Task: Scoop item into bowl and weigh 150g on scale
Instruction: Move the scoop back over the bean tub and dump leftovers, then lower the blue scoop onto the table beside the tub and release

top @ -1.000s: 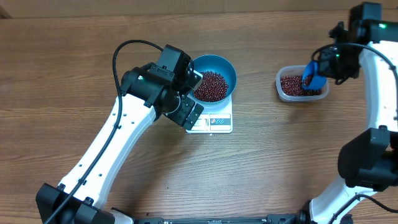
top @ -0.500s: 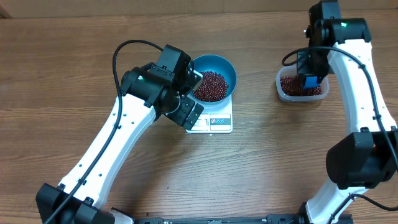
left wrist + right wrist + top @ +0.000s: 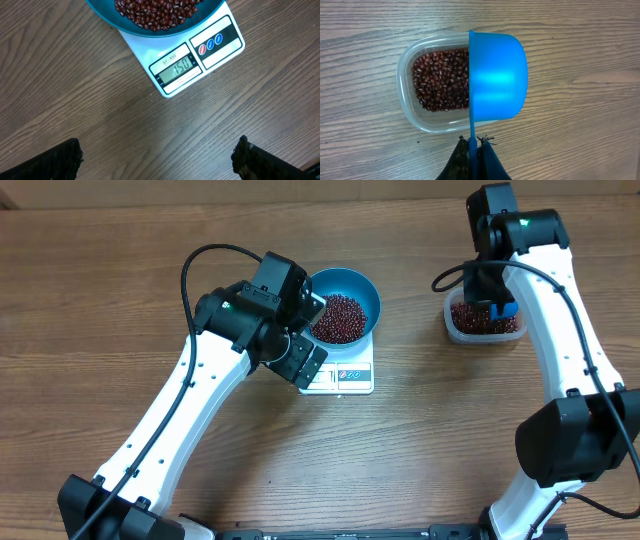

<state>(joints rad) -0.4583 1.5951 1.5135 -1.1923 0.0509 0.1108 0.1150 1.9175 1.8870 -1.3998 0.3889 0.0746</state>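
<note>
Reading the display (image 3: pixel 179 66) on the scale (image 3: pixel 345 377), you find 150, so judge the weighing target met. The beans (image 3: pixel 340 318) lie heaped in the bowl (image 3: pixel 367 287), which sits on the scale. More beans fill the clear tub (image 3: pixel 406 100), well apart to the right on the tabletop (image 3: pixel 450 440).

The right claw (image 3: pixel 474 145) is clamped tight on the thin handle of the blue scoop (image 3: pixel 497 77). The scoop hangs on its side over one end of the tub, mouth toward the tub's beans, handle running back to the claw. Whether it carries beans cannot be told.

The tub lies directly beneath this claw; the bowl lies well apart to its left. The left claw (image 3: pixel 157 160) is spread to full width, holding nothing, just off the scale's display edge, nearer the bowl. Expect the next move to stay at the tub.
</note>
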